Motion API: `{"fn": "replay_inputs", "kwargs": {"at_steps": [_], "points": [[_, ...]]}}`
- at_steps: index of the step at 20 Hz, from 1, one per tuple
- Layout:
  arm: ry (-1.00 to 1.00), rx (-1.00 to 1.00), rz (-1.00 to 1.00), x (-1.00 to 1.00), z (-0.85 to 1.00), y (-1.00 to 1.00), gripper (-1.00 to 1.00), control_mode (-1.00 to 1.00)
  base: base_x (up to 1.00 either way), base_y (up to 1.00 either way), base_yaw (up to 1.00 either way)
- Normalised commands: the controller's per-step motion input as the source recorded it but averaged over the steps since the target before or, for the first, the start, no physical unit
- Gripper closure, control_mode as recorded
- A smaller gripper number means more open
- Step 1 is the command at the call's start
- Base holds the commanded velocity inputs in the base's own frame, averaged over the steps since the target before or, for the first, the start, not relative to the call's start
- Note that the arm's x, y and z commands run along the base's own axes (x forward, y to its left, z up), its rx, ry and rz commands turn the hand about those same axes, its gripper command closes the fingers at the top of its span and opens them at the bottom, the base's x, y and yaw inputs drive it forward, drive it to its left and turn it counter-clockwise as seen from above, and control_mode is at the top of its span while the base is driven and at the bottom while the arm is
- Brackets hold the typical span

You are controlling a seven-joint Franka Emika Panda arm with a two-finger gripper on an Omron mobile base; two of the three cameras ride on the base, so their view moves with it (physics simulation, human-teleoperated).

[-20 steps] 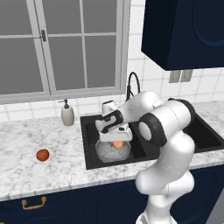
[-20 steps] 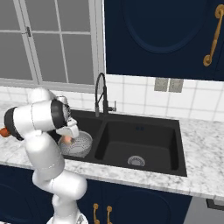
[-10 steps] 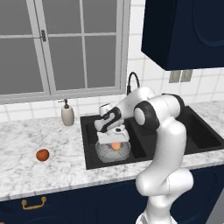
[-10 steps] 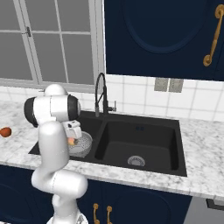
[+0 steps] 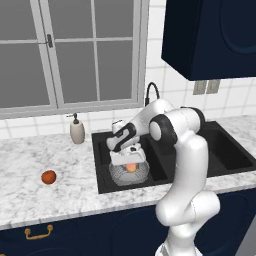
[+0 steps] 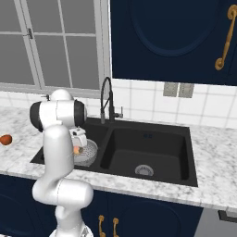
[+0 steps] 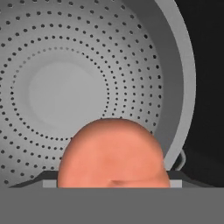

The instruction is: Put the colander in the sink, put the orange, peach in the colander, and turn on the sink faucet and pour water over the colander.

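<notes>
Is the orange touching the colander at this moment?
Apart. In the left base view the orange lies on the marble counter, left of the sink, with bare counter between it and the colander in the basin.

Even, flat rendered light, soft shadows, no blur.

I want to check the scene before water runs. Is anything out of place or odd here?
Nothing looks spilled or damaged. The colander sits upright in the left basin of the sink, with the peach at the hand just above it. Only the orange is still out on the counter, left of the sink.
</notes>
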Motion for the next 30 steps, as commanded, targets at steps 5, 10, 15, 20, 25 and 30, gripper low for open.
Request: {"fn": "replay_inputs", "kwargs": {"at_steps": [5, 10, 15, 20, 25, 30], "points": [[0.0, 0.0, -0.03, 0.0, -0.15, 0.0, 1.0, -1.0, 0.0, 0.0, 0.0], [0.0, 0.0, -0.04, 0.01, -0.1, 0.0, -1.0, -1.0, 0.0, 0.0, 0.0], [0.0, 0.0, 0.0, 0.0, 0.01, -0.01, -1.0, -1.0, 0.0, 0.0, 0.0], [-0.01, 0.0, 0.0, 0.01, 0.08, 0.0, -1.0, -1.0, 0.0, 0.0, 0.0], [-0.14, 0.0, 0.02, -0.16, 0.68, 0.05, -1.0, -1.0, 0.0, 0.0, 0.0], [-0.19, 0.03, 0.09, -0.71, 0.68, 0.1, -1.0, -1.0, 0.0, 0.0, 0.0]]}}
